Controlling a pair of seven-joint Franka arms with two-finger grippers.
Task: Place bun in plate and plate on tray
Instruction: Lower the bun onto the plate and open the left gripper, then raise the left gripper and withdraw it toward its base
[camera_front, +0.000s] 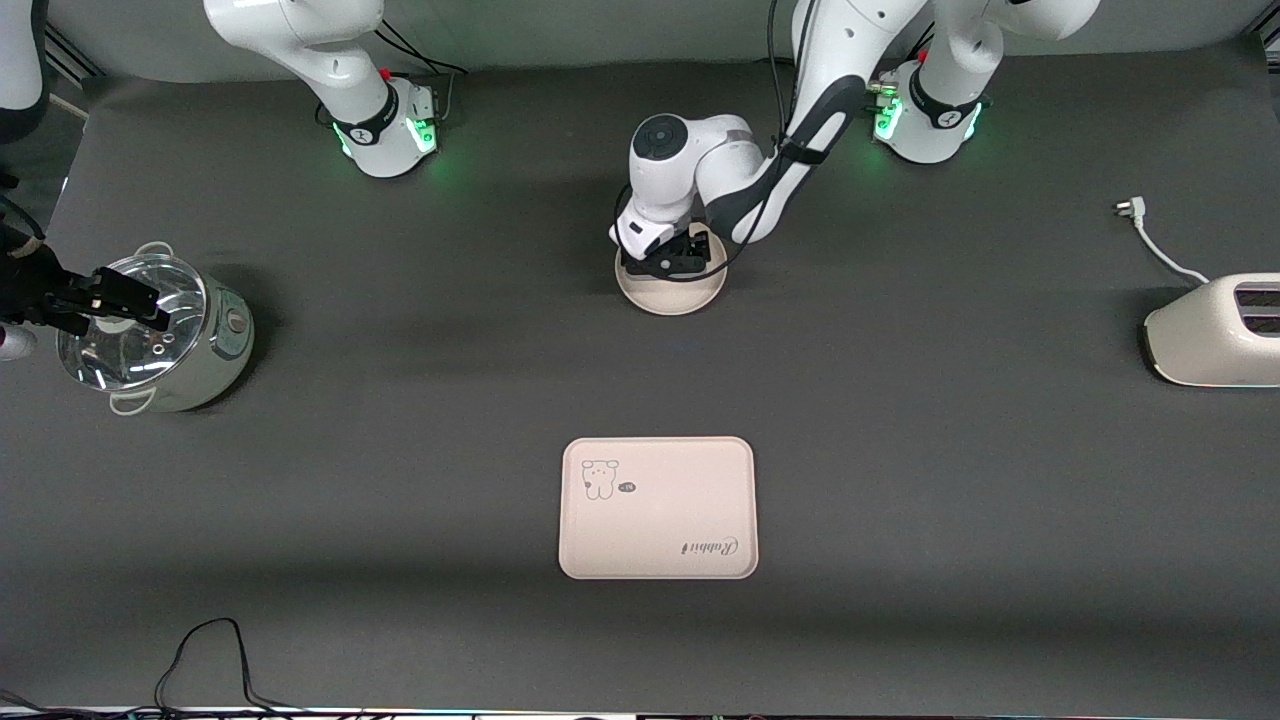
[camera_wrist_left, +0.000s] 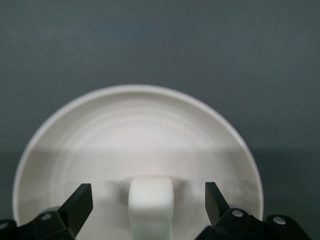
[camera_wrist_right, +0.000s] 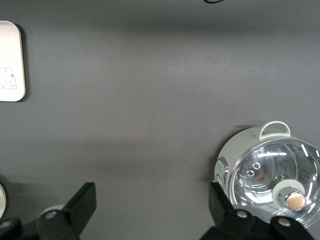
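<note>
My left pincer (camera_front: 672, 256) hangs low over the round, shallow, cream-beige plate (camera_front: 672, 295), which sits on the dark grey surface (camera_front: 900, 450) about midway between the two arm ends and closer to the edge where my bases stand. In the left wrist view the fingers (camera_wrist_left: 80, 202) are spread wide, and the small white, stubby steamed bun (camera_wrist_left: 151, 207) stands between them, touching neither. It appears to rest on the plate's floor, so I judge the bun delivered and the step in hand to be letting go cleanly.

To do it well, I should lift straight up with the fingers kept apart, so neither pad brushes the bun and tips it. Then I should take the plate by its raised rim, level, so the bun cannot roll.

The cream-beige rectangular tray with rounded corners and rabbit print (camera_front: 658, 508) lies empty, nearer the front camera than the plate and well apart from it.

My right pincer (camera_front: 120, 300) waits, fingers spread and holding nothing, over a pale green pot with a glass lid (camera_front: 150, 335) at the right arm's end. A white toaster (camera_front: 1215, 330) sits at the left arm's end.
</note>
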